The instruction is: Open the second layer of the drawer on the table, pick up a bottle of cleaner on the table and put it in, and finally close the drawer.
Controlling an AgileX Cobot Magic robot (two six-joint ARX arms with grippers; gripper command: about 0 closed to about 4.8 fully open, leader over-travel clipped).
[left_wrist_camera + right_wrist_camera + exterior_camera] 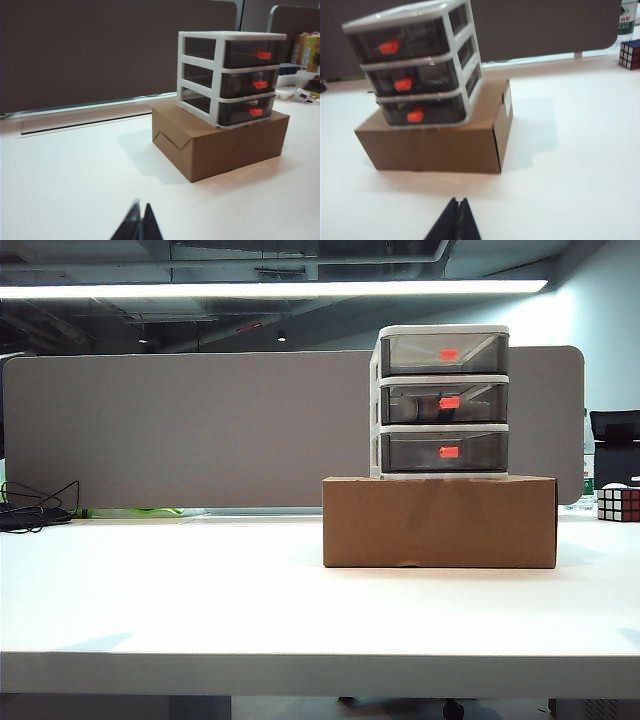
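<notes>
All three tiers of the drawer (443,403) look shut, and something pale lies inside the second layer (445,402), likely the bottle of cleaner, too dim to confirm. So little seems left. Left gripper (139,223) and right gripper (456,220) hover over the desk (200,590), jaws pinched together, empty.

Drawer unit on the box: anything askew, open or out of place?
Nothing stands out. The drawer sits squarely on the cardboard box, all three tiers shut; something lies inside the second layer. Left gripper and right gripper hover clear, jaws shut.
</notes>
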